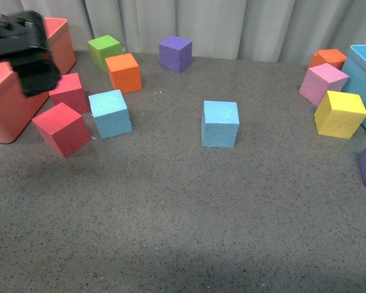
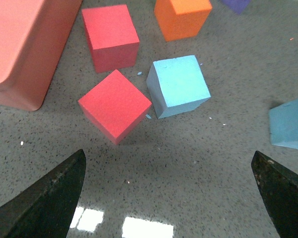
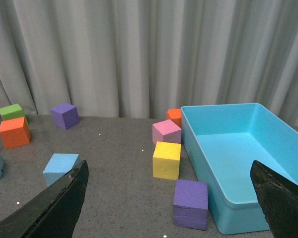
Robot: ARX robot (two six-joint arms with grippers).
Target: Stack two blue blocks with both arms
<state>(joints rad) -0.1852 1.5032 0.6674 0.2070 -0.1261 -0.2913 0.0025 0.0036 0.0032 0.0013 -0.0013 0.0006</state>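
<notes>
Blue block sits on the table just ahead of my left gripper, whose jaws are spread wide and empty, with a red cube just beside it, while the other block lies mid-table, likelier work for my right gripper, equally wide.

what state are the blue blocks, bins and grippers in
left blue block: on the table, unstacked, not gripped
centre blue block: on the table, standing alone, unstacked
left gripper: jaws open, empty
right gripper: jaws open, empty
teal bin: empty
red bin: contents hidden
</notes>
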